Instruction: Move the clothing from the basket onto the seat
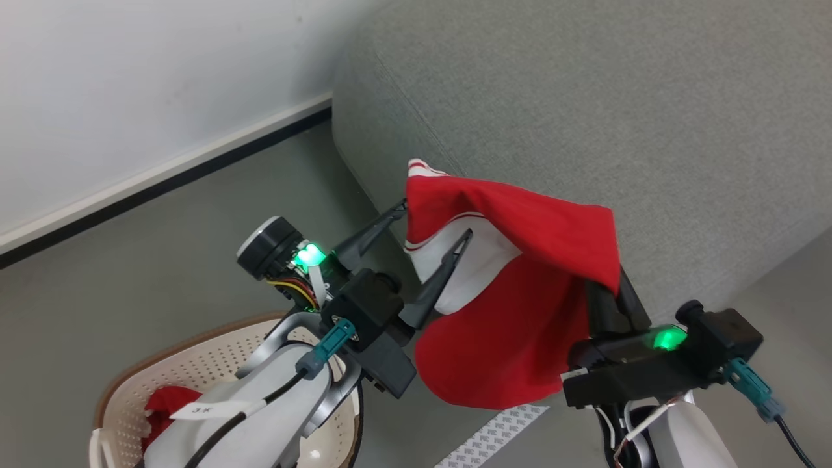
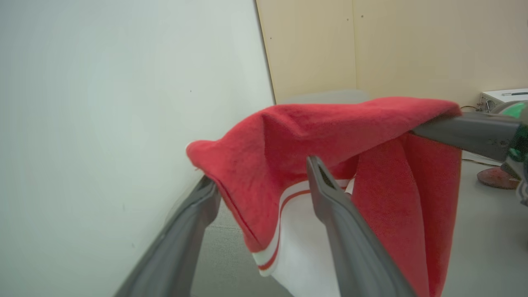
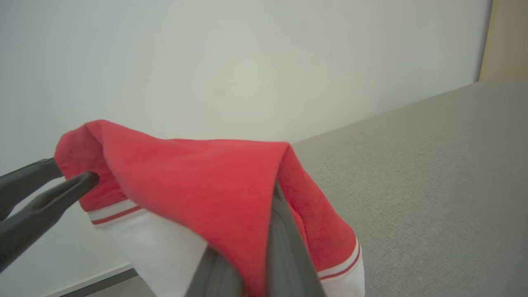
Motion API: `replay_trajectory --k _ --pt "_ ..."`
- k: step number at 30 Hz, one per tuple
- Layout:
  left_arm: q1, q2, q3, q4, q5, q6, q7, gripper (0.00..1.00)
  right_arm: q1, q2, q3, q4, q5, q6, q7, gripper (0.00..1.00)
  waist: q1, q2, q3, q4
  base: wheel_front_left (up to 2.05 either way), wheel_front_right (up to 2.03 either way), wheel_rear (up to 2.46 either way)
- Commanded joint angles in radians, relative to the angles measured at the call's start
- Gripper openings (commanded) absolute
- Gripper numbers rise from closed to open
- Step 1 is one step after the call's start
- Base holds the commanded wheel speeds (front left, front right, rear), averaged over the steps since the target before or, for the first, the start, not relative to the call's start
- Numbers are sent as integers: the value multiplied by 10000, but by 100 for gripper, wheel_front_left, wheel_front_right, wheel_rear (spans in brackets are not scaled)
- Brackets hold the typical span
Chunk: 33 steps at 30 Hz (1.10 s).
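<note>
- Hanging mid-frame, one red garment (image 1: 520,312) spans two claws: right claw (image 1: 611,289) clenched on it, left claw (image 1: 437,219) spread.
- A second garment (image 1: 170,400) sits in one basket (image 1: 195,364), lower left.
- One seat (image 1: 585,97), upper right.

Bright, even indoor light, shadows faint on the floor (image 1: 162,273); green indicator lights (image 1: 311,255) flare (small halos). The left gripper (image 2: 262,174) looks soft up close, perhaps out of focus.

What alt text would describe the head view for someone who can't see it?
A red garment hangs in the air before the grey seat, pinched by the right gripper and draped on the open left gripper. Lower left, the basket holds more red cloth.
</note>
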Motion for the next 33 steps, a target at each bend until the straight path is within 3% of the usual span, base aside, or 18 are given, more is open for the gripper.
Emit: replay_trajectory --k 1,7,19,26,33 --pt "-173 -68 -85 107 -140 -113 -88 100 161 44 -114 -128 -91 4 -7 0 -1 -2 259 -259 0 0 0" --pt "-406 -299 -323 566 -215 -456 -298 100 590 55 -466 -638 35 4 -7 0 -1 -2 355 -314 11 11 11" --pt "-216 133 -381 239 -319 -550 -338 100 698 53 -631 -1298 612 4 -6 0 -1 -2 658 -269 10 10 10" --pt "-326 561 -364 -258 -159 -446 77 100 -512 55 -927 -1587 1024 4 -5 0 -1 -2 1480 -204 0 0 0" --pt "-726 1194 -336 -1346 126 -498 904 100 -2820 56 -1249 -1147 993 4 -8 0 -1 -2 2913 -87 0 0 0"
